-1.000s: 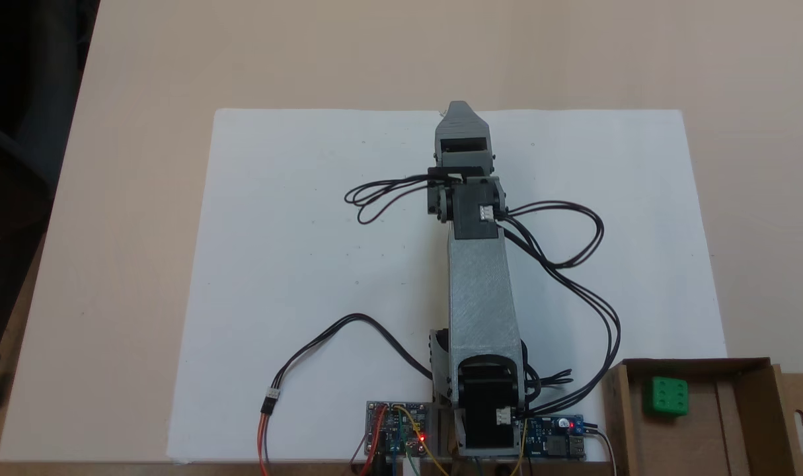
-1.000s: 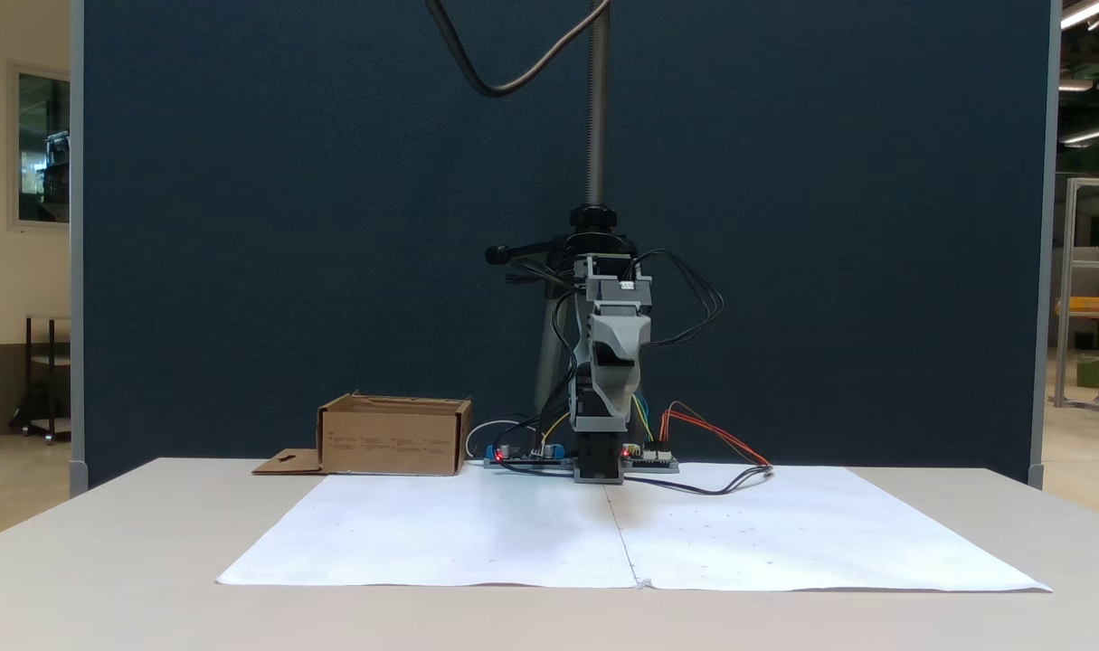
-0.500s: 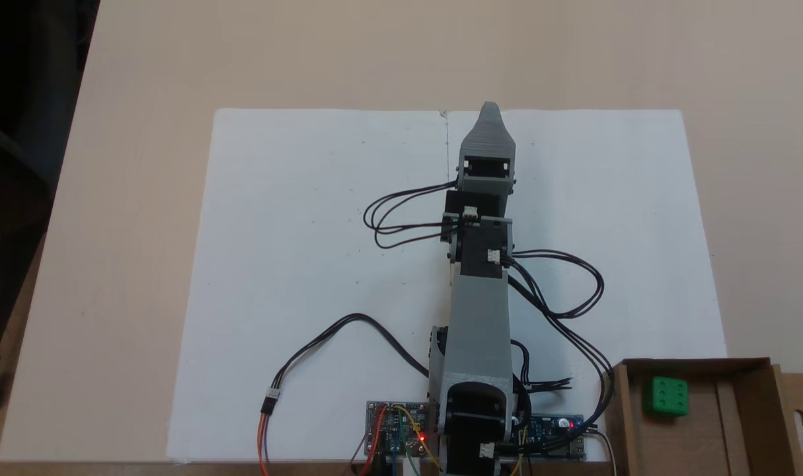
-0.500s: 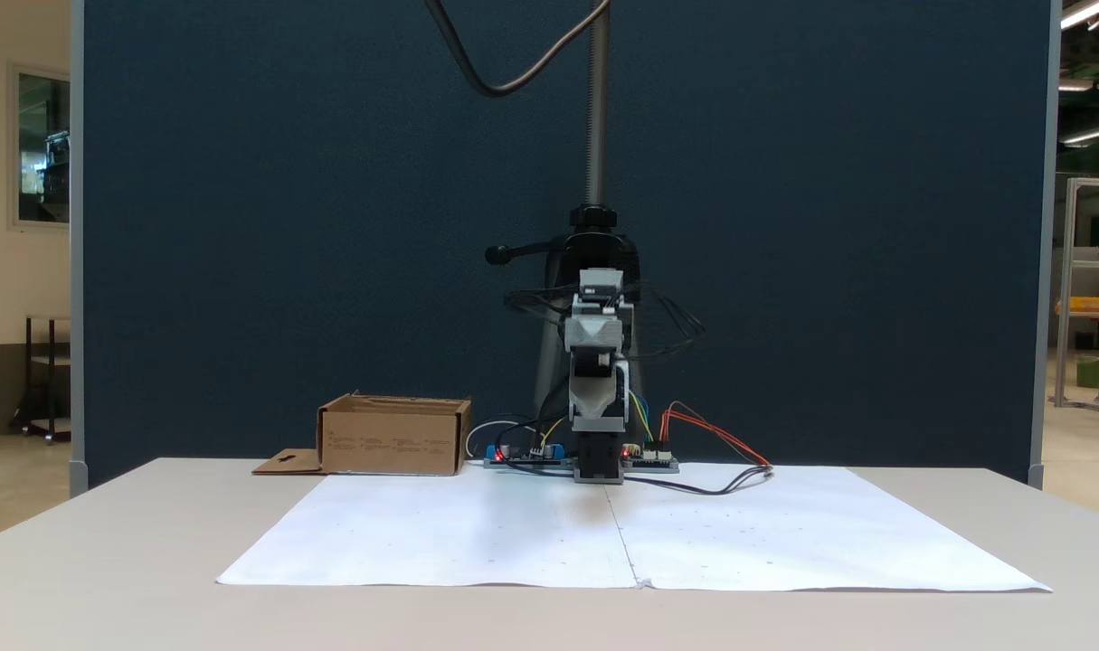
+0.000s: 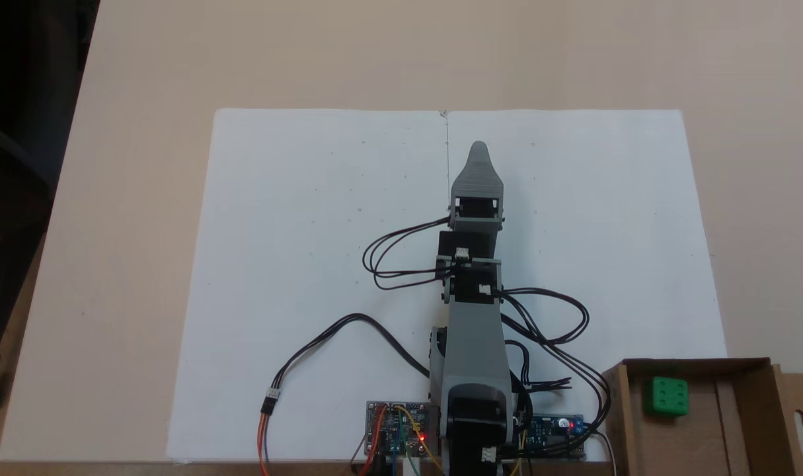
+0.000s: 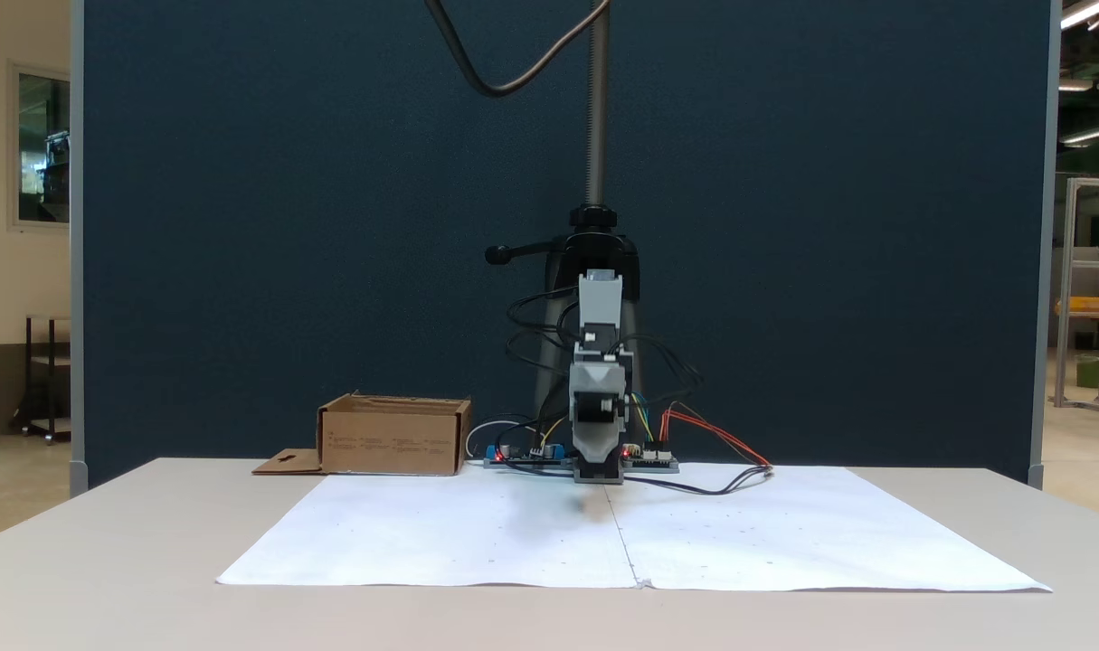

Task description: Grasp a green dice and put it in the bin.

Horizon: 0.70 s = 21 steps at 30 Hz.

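The green dice [image 5: 665, 396] lies inside the bin [image 5: 695, 363], a brown cardboard box at the lower right of a fixed view, beside the arm's base. In another fixed view the bin [image 6: 393, 439] stands left of the base, and its walls hide the dice. My gripper [image 5: 478, 148] points out over the white paper, far from the bin, with nothing seen in it. Seen head-on, the gripper [image 6: 599, 459] hangs low above the paper. Its jaws lie one behind the other, so I cannot tell whether they are open or shut.
White paper [image 5: 295, 264] covers the middle of the beige table. Black cables [image 5: 546, 317] loop beside the arm. Circuit boards [image 5: 398, 430] sit at its base. The bin's flap [image 5: 801, 420] sticks out to the right. A camera stand [image 6: 594, 108] rises behind the arm.
The arm has folded back toward its base and dropped lower, so the gripper tip has moved from just past the paper's far edge to a little inside it. The dice has stayed in the bin.
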Tool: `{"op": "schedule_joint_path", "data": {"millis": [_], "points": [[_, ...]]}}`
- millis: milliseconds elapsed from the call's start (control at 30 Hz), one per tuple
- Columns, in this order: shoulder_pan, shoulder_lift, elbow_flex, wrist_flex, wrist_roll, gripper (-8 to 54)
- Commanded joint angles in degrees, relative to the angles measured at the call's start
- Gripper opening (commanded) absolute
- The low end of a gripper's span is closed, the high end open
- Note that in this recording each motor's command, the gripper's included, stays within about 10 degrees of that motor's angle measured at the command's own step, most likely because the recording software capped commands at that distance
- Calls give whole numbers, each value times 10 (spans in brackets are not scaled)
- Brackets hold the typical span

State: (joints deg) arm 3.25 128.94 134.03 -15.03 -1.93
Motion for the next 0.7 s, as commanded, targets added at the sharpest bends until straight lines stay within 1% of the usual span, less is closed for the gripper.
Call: {"op": "schedule_joint_path", "data": {"millis": [0,200,367,667], "points": [[3,54,4,-97,18,430],[0,62,69,-183,11,429],[0,69,138,-253,8,414],[1,70,200,-374,-6,414]]}}
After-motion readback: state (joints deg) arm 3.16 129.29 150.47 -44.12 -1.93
